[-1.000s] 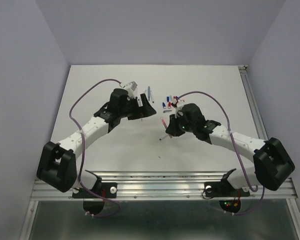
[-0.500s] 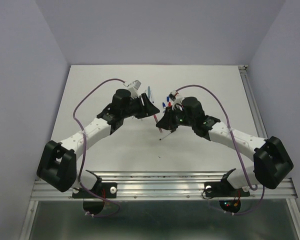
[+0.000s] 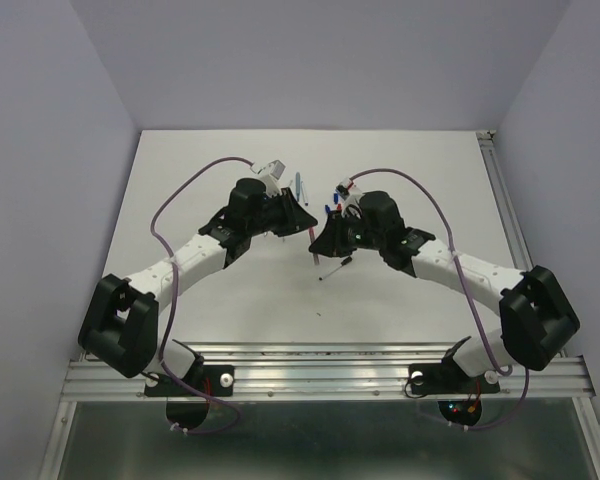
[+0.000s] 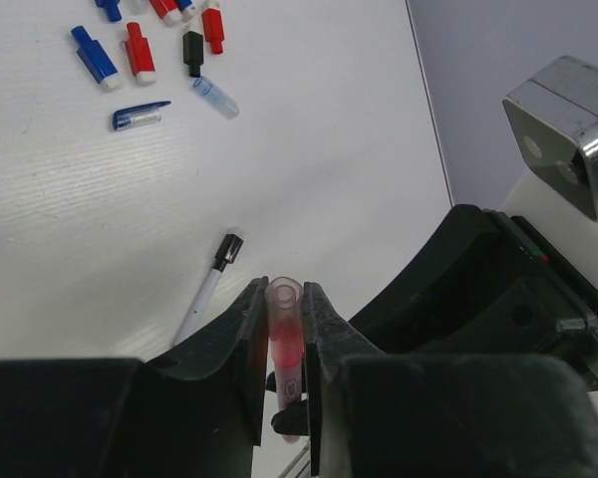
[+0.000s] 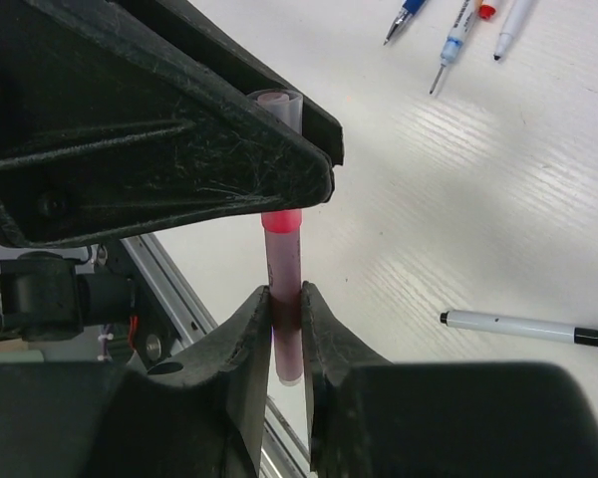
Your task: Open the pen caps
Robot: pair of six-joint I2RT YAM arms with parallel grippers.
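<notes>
Mid-frame, red translucent plastic pen (image 5: 281, 249) held at one end: left gripper (image 4: 284, 301) jaws clamped on top end, right gripper (image 5: 284, 299) slightly open around it lower down

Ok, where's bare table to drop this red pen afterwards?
Bare table lies between the right arm and the right rail, and left of the left arm. Crowded: pen caps and loose pens just beyond the held red pen, black-tipped pen just nearer.
</notes>
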